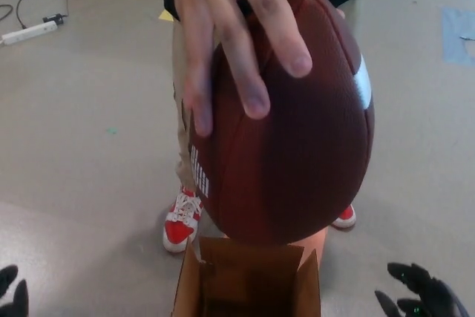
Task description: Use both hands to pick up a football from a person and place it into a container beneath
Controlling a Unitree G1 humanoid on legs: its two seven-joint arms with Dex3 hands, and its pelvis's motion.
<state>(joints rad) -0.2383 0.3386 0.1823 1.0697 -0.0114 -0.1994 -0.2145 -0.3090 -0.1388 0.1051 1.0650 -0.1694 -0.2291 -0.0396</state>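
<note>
Brown football (297,139) hanging from person's hand (230,27) above open box (249,283); bring 2 hands, left (11,295) and right (419,295), fingers spread, up either side, clasp evenly.

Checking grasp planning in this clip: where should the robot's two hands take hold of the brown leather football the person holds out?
Probably the bulging middle flanks of the brown leather football, left hand and right hand rising from below on opposite sides. It hangs point-down, and the person's hand covers its top.
</note>
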